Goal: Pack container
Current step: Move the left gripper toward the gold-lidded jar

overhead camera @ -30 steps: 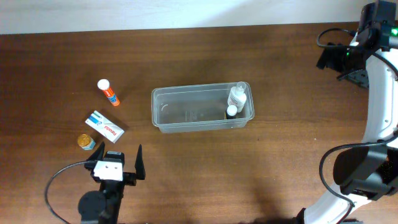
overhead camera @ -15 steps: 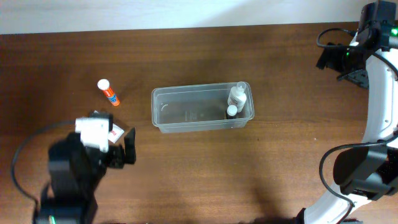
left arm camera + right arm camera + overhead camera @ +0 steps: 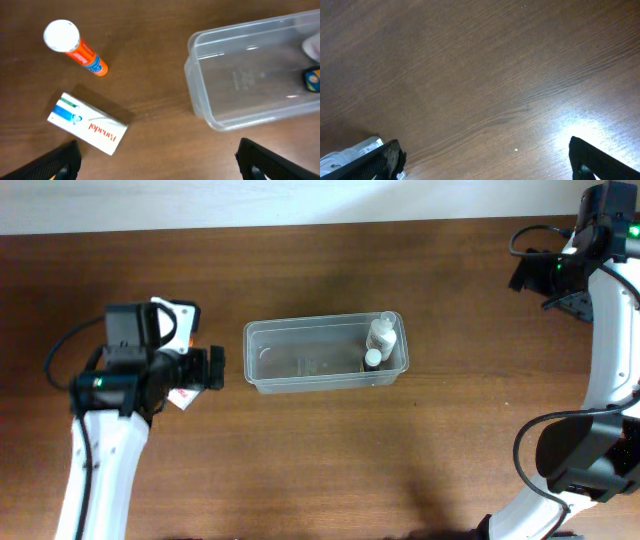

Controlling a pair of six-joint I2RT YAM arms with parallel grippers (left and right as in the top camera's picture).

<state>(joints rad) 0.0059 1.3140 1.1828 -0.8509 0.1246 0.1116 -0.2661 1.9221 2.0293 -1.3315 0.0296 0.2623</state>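
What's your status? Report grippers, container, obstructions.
Left gripper open, by box. Right gripper open. Container holds two bottles. Nothing in the way.

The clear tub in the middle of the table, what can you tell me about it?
The tub is a shallow, see-through plastic rectangle with rounded corners and a thin rim. It sits upright and open on the brown wooden table, its long side running left to right in the overhead view. Two small bottles sit at its right end; the rest is empty. Nothing else touches it.
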